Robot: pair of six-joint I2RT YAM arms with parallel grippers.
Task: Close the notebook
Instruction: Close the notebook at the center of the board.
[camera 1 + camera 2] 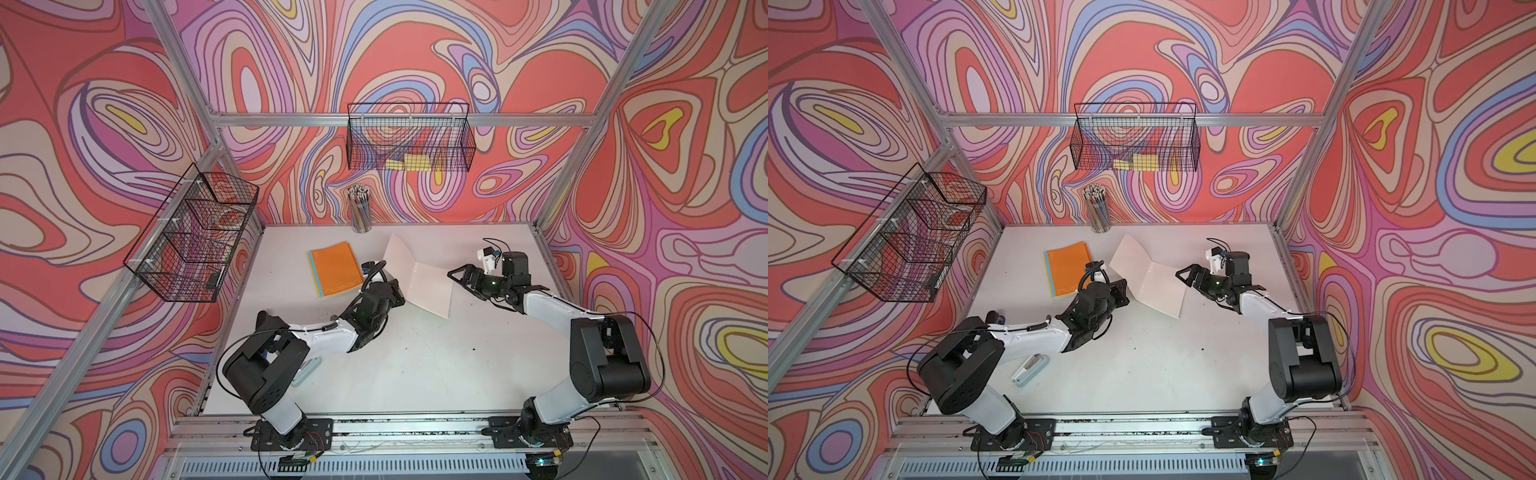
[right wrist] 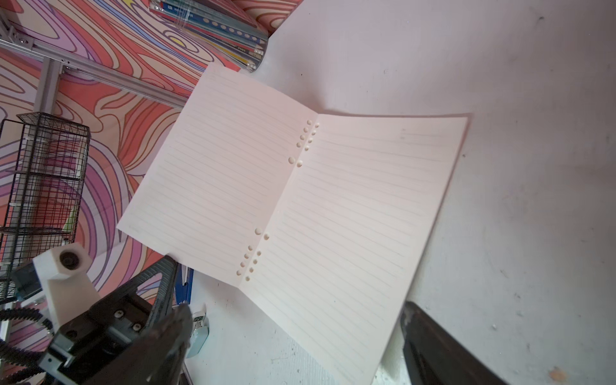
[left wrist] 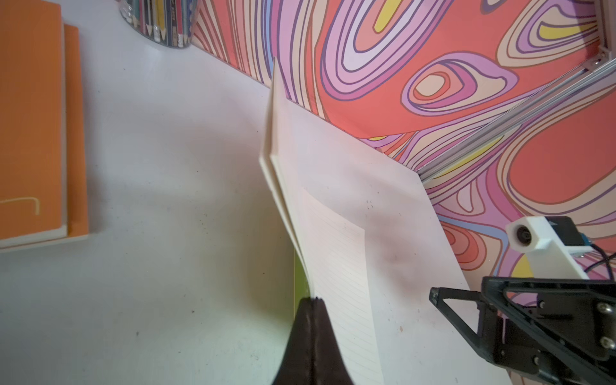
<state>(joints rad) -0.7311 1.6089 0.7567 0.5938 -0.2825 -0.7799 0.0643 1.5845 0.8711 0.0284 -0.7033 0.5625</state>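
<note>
The notebook [image 1: 419,274] lies open on the white table [image 1: 415,365], its lined pages showing in the right wrist view [image 2: 300,200]. Its right half rests flat. The left half is lifted and stands tilted off the table [image 3: 333,233]. My left gripper [image 3: 311,300] is shut on the near edge of that lifted half, with a green cover strip [image 3: 299,283] showing beside the fingers. In both top views my left gripper [image 1: 1119,291] is largely hidden by its wrist. My right gripper [image 1: 461,282] hovers open just beyond the notebook's right edge, holding nothing [image 2: 296,333].
A closed orange notebook [image 1: 336,270] lies left of the open one. A cup of pencils [image 1: 360,210] stands at the back wall. Wire baskets hang on the back wall [image 1: 409,137] and on the left frame [image 1: 191,237]. A pale blue object [image 1: 1030,370] lies beneath the left arm.
</note>
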